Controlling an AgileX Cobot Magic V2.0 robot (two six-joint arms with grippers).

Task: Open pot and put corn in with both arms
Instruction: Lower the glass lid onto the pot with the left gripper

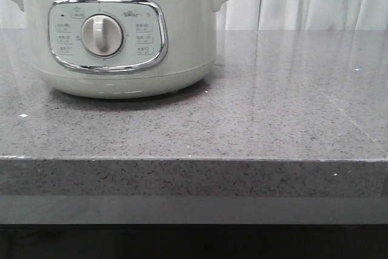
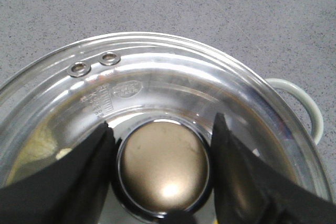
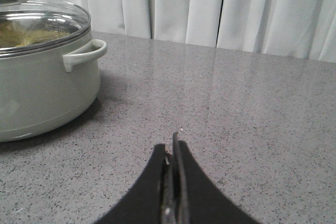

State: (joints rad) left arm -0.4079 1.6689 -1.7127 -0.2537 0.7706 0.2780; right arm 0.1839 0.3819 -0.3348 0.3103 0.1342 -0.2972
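The pot (image 1: pixel 121 34), pale grey-green with a chrome-framed panel and dial (image 1: pixel 102 34), stands at the back left of the counter with its glass lid (image 2: pixel 173 72) on. My left gripper (image 2: pixel 163 124) is over the lid, its two black fingers (image 2: pixel 94 166) pressed against either side of the round metal lid knob (image 2: pixel 163 166). My right gripper (image 3: pixel 173 145) is shut and empty, low over the counter to the right of the pot (image 3: pixel 42 87). The corn is out of view; a yellowish blur (image 3: pixel 26 32) shows through the lid. Neither gripper shows in the front view.
The grey speckled counter (image 1: pixel 273 107) stretches right of the pot to its front edge (image 1: pixel 194 161). White curtains (image 3: pixel 210 9) hang behind. The pot's side handle (image 3: pixel 84 53) sticks out toward the right arm's side.
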